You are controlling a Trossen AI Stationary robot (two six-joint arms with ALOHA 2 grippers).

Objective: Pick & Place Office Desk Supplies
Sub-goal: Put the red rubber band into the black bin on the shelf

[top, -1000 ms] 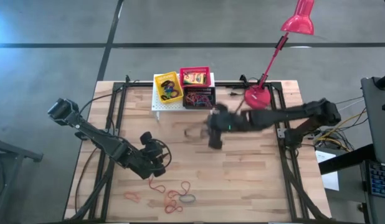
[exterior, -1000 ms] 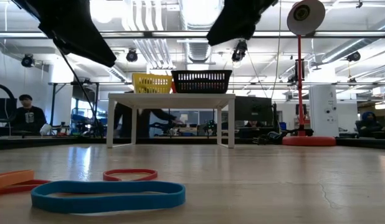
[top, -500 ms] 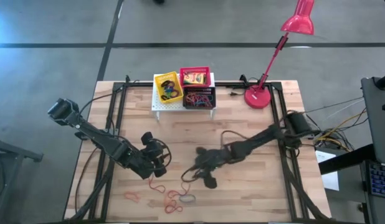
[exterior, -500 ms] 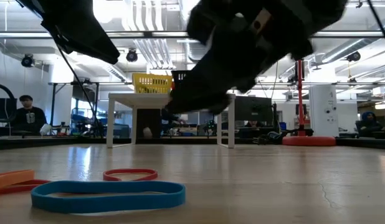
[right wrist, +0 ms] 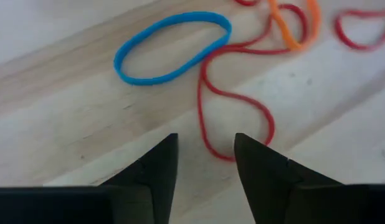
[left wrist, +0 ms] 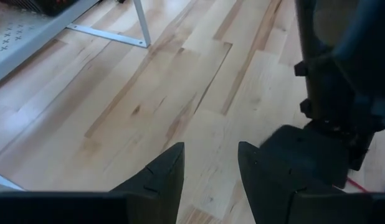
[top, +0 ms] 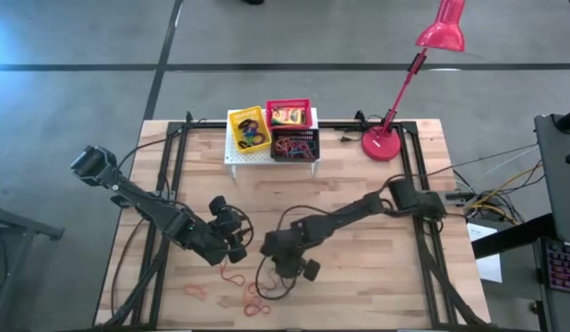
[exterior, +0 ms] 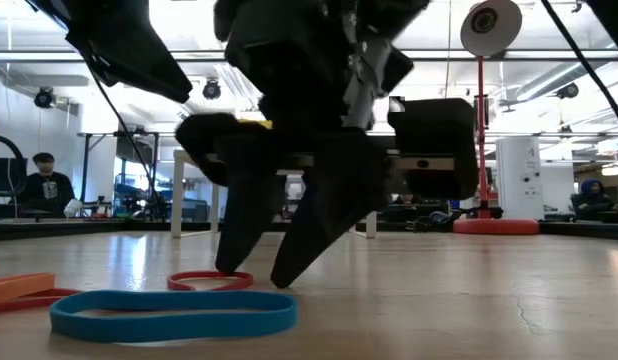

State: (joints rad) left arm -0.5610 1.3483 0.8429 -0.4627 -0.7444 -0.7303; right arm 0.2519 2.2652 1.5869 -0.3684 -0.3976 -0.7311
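Several thin elastic loops lie flat on the wooden table near its near edge: a blue loop (right wrist: 172, 46), a long red loop (right wrist: 236, 106), an orange loop (right wrist: 295, 22) and another red loop (right wrist: 361, 28). My right gripper (right wrist: 205, 155) points steeply down just over them, open, with the long red loop's end lying between its fingertips; in the low view its fingertips (exterior: 259, 272) stand close above the table beside a red loop (exterior: 209, 281). My left gripper (top: 237, 238) hangs open over bare wood left of it, holding nothing.
A yellow basket (top: 249, 129), a red basket (top: 288, 113) and a black basket (top: 294, 145) sit on a white stand (top: 231, 159) at the far edge. A red desk lamp (top: 385, 144) stands at the far right. Bare wood lies between the stand and the arms.
My right gripper has swept from beside the baskets toward the table's near edge and left, sinking and rolling about its own axis, and now points down over the loops. The loops have stayed where they lay.
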